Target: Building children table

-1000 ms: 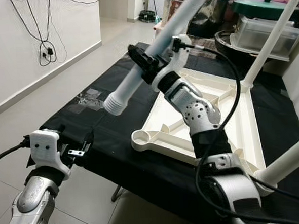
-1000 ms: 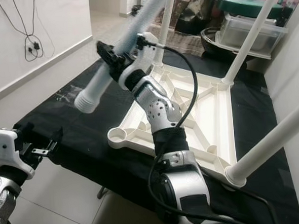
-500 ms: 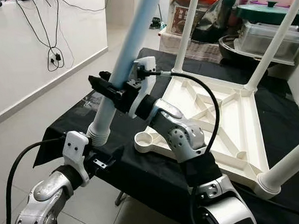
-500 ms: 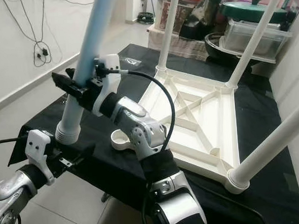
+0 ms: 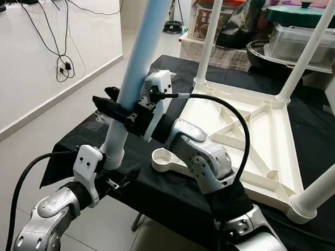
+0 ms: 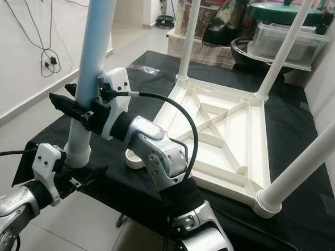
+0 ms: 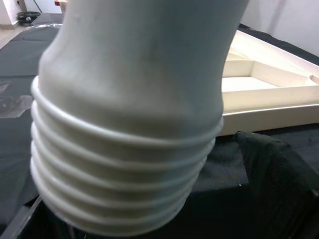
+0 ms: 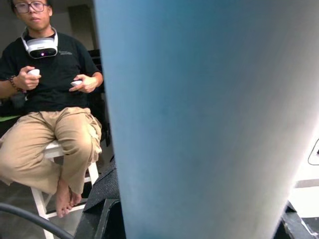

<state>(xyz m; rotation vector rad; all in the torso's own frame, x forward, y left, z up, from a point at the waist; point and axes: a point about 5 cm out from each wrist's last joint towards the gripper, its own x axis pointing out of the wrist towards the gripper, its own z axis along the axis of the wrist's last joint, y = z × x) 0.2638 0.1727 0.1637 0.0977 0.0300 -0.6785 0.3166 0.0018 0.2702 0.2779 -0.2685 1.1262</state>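
Left tool (image 5: 117,180), finger state indiscernible, just below threaded end of table leg (image 5: 131,76), off bench (image 5: 71,140) near edge. Right tool (image 5: 118,111) clamped on leg, long axis near-upright. Empty socket (image 5: 164,157) at tabletop (image 5: 260,148) near corner, rightward of leg end; right arm nearer.

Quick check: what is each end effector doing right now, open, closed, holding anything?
Right end effector: closed on the loose table leg, holding it nearly upright.
Left end effector: just below the leg's threaded end; cannot tell whether open or closed.
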